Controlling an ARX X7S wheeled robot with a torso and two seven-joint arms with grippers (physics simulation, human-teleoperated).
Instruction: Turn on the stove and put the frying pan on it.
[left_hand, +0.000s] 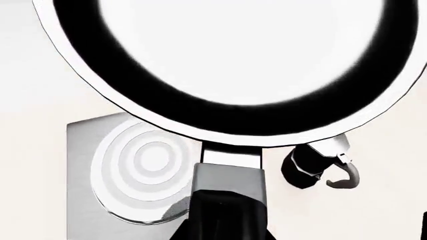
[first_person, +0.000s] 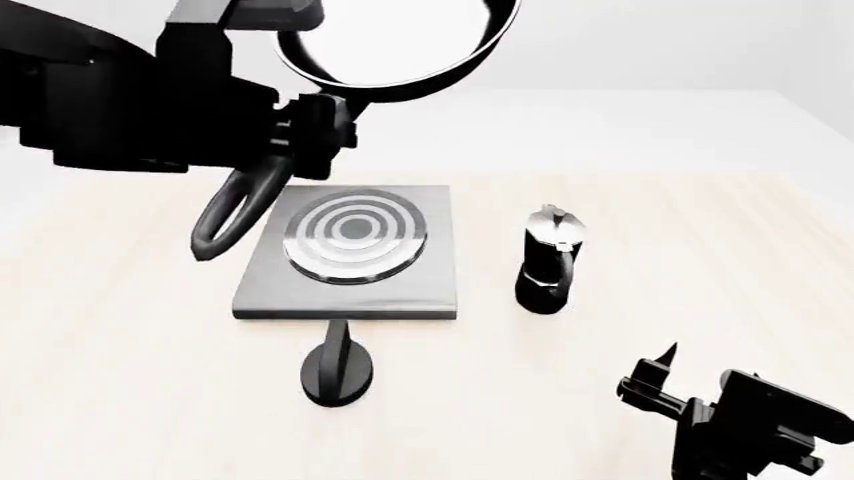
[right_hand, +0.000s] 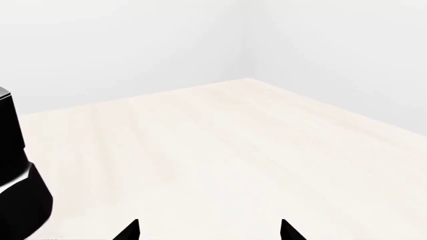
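Left gripper (first_person: 300, 130) clenched on the frying pan (first_person: 394, 45), upper frame; likely needs lowering flat onto the stove (first_person: 354, 250), mid-frame. Right gripper (right_hand: 210, 232) released.

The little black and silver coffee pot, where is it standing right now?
In the head view the coffee pot stands upright on the wooden table, just right of the stove, apart from it, beyond the right claw.

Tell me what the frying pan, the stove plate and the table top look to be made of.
Frying pan: likely metal, with a glossy black wall, a pale mirror-like inside and a thin bright rim. Stove: brushed grey metal by its flat sheen, its burner in shiny concentric rings. Table: pale matte wood, judging by faint grain streaks, though it could be laminate.
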